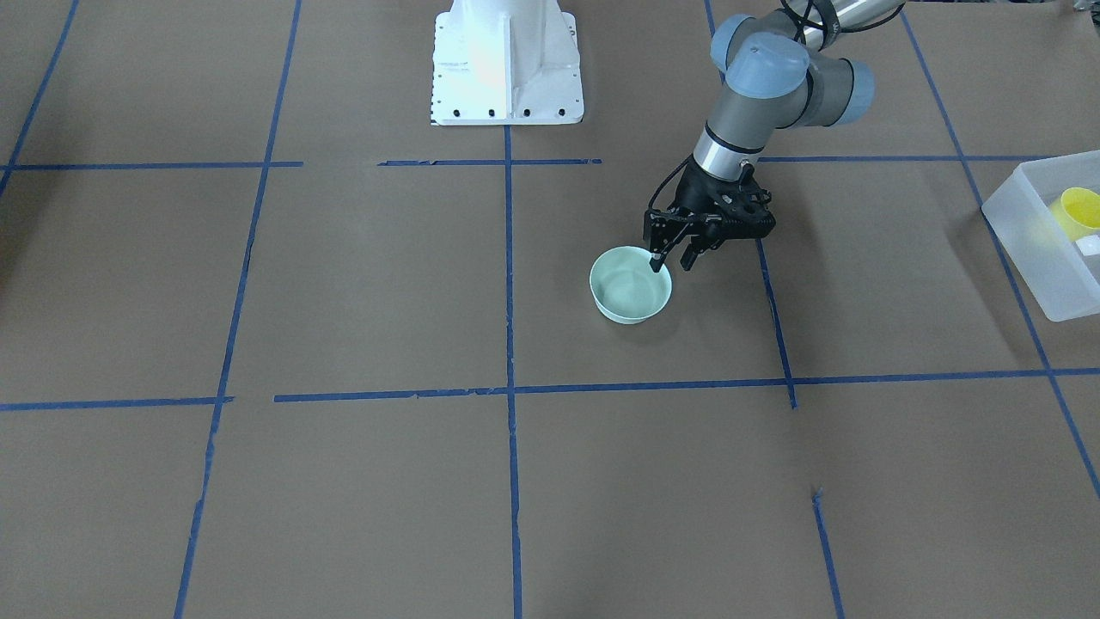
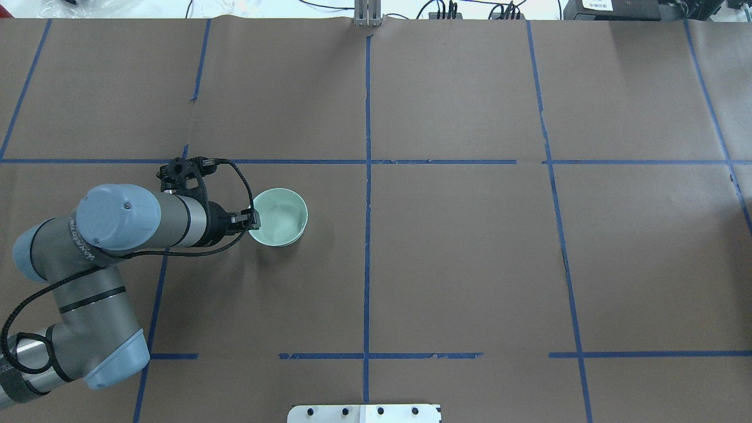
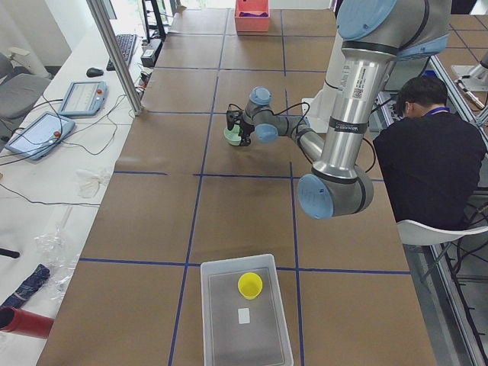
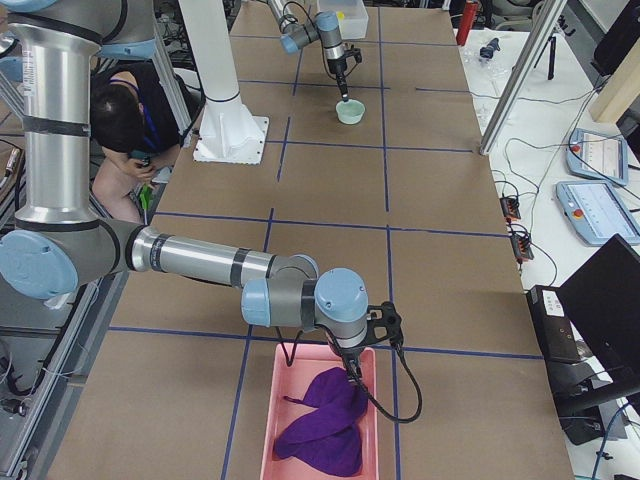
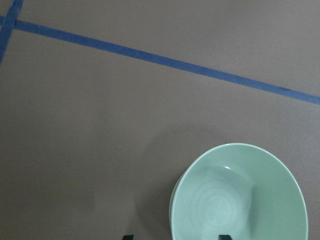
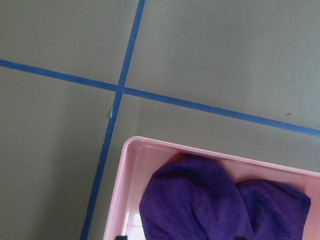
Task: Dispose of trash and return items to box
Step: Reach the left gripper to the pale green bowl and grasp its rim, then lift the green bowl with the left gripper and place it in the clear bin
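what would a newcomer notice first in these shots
The pale green bowl near the table's middle stands out, with the left hand open astride its rim. At the table's end on the robot's left, a yellow cup is in a frosted box; at the other end, a purple cloth lies in a pink tray.

Glossy smooth bowl (image 5: 240,200), matt paper table (image 1: 344,284), frosted plastic box (image 1: 1031,249) (translucent)
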